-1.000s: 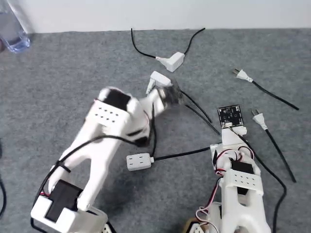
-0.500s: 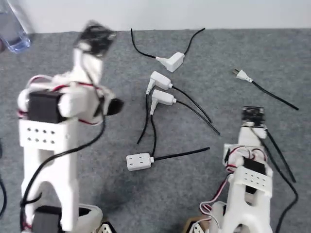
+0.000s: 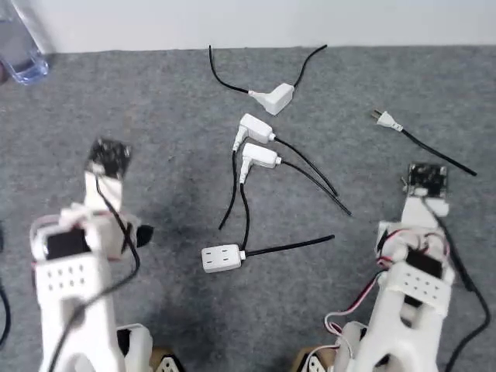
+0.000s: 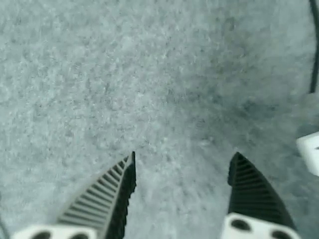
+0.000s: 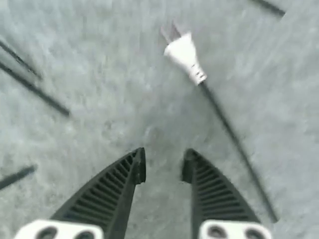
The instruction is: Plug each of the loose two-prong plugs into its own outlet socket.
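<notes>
Retreated, left gripper (image 4: 184,156) gapes wide; right gripper (image 5: 164,151), jaws narrowly apart, sits seemingly short of plug (image 5: 183,55).

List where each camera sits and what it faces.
High: fixed overhead, looking down on the mat, a socket, left arm and right arm.
Left wrist: on the left arm, looking down past the open left claw at mat.
Right wrist: on the right arm, looking past the right claw at a plug.
Shared: the mat.
</notes>
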`<state>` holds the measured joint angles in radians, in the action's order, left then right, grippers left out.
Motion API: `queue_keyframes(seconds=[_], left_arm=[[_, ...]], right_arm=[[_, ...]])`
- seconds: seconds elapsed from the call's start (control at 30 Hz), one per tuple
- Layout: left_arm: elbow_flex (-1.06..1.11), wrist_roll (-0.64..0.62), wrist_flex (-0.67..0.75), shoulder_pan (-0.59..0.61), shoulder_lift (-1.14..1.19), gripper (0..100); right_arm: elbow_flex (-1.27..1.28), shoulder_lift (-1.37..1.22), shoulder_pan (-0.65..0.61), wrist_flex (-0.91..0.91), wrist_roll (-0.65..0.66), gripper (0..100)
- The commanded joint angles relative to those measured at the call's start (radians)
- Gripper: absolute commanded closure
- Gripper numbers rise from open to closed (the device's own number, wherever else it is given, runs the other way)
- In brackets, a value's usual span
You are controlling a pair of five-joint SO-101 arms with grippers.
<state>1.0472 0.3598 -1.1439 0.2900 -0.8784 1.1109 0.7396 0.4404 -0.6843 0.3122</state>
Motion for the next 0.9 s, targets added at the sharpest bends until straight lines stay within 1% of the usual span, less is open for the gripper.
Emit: queue_keyframes(seconds=[0.0,0.13,0.27,0.33,0.43,0.67,0.87], left_arm=[[0.183,0.014,0.114,0.005,-0.17,71],[0.286,0.011,0.13,-0.002,-0.247,71],[0.397,0.012,0.219,-0.002,-0.256,71],[0.427,0.014,0.245,0.002,-0.264,71],[0.421,0.014,0.236,0.005,-0.264,72],[0.426,0.014,0.241,0.002,-0.264,72],[0.43,0.015,0.244,-0.002,-0.264,72]], right_arm=[[-0.242,0.001,0.012,-0.143,0.028,82.9],[-0.437,-0.025,0.007,-0.248,0.048,82.9],[-0.617,-0.171,0.01,-0.303,0.112,82.9],[-0.729,-0.289,0.012,-0.335,0.16,82.9],[-0.941,-0.496,0.03,-0.403,0.215,82.9],[-1.545,-1.033,0.122,-0.532,0.365,83.0],[-2.031,-1.452,0.139,-0.622,0.525,83.0]])
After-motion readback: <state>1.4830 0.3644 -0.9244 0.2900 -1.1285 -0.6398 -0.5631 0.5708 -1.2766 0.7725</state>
